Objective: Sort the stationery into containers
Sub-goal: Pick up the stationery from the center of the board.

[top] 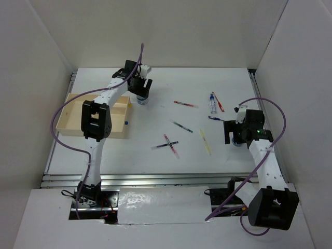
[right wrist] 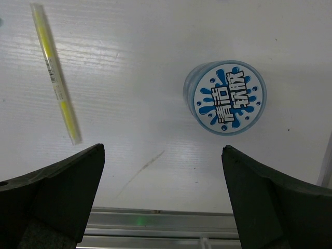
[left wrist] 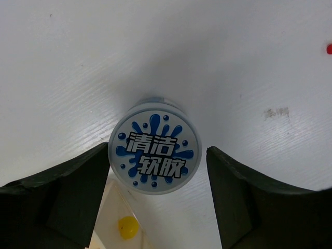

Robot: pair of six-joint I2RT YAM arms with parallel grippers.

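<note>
Left gripper (left wrist: 157,171) is open, straddling the round blue-white splash-label tub (left wrist: 154,150) on the counter (left wrist: 78,62). Next up, probably: squeeze, lift. Right gripper (right wrist: 162,171) is open too.

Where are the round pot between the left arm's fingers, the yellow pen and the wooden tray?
Round pot (left wrist: 154,154): left wrist view, middle of its printed lid.
Yellow pen (right wrist: 56,72): right wrist view, middle of its barrel.
Wooden tray (top: 71,115): top external view, bare floor near its left end.

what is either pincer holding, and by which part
Nothing is held: the left pincer straddles the blue-white cylinder at its sides, not closed on it; the right pincer is open, empty.
</note>
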